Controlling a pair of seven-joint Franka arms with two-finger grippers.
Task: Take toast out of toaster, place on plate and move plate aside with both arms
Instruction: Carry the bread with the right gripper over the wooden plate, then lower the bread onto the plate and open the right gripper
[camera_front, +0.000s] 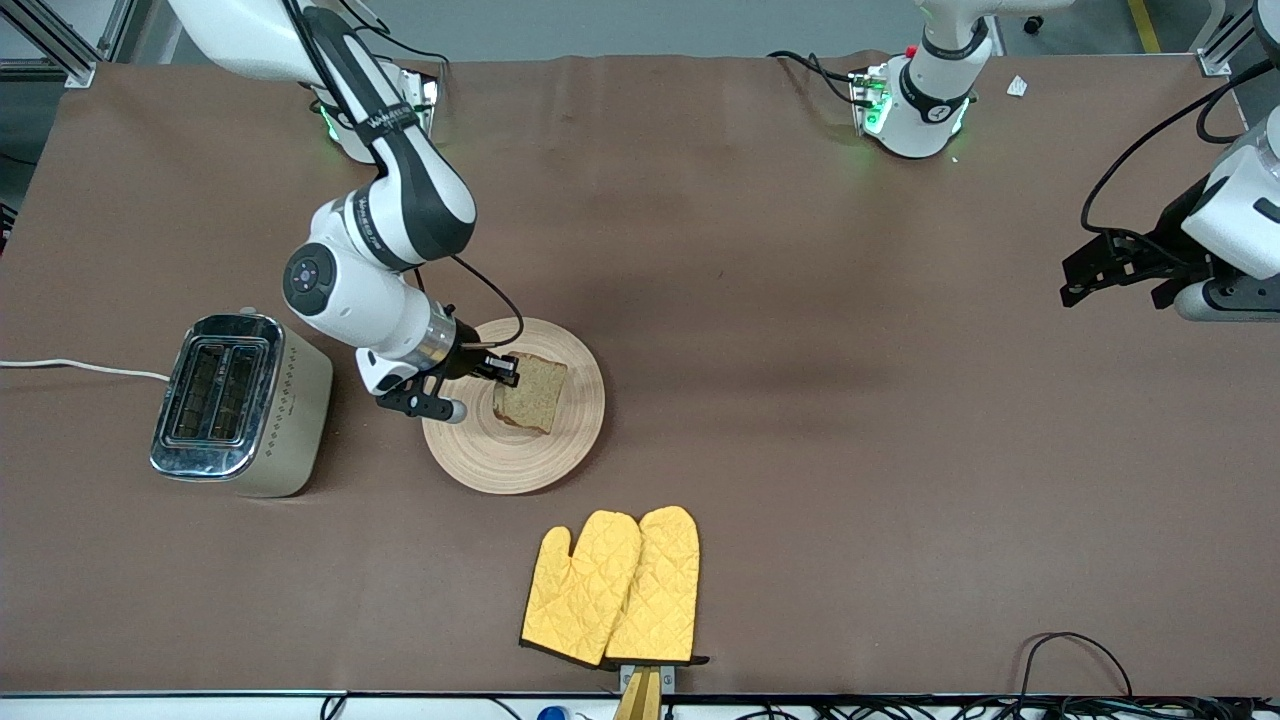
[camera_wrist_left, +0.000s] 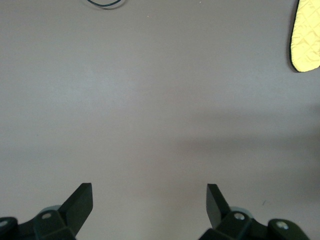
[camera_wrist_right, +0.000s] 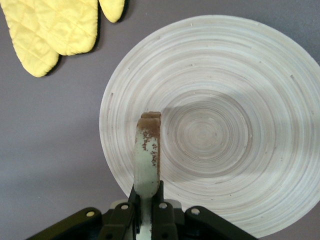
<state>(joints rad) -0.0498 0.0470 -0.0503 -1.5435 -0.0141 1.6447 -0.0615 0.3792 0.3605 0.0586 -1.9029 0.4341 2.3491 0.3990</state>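
The right gripper (camera_front: 505, 372) is shut on the toast (camera_front: 532, 392), a speckled brown slice with a darker crust. It holds the slice over the round tan wooden plate (camera_front: 500, 460). The right wrist view shows the toast (camera_wrist_right: 148, 150) edge-on between the fingers of the right gripper (camera_wrist_right: 148, 194), casting a shadow on the plate (camera_wrist_right: 225, 100). I cannot tell whether the slice touches the wood. The left gripper (camera_front: 1080, 275) waits open over bare table at the left arm's end, and nothing lies between the fingertips of the left gripper (camera_wrist_left: 149, 192).
A chrome two-slot toaster (camera_front: 240, 400) stands beside the plate toward the right arm's end, its cord running off the table. A pair of yellow oven mitts (camera_front: 615, 590) lies nearer the front camera than the plate. The mitts (camera_wrist_right: 50, 30) also show in the right wrist view.
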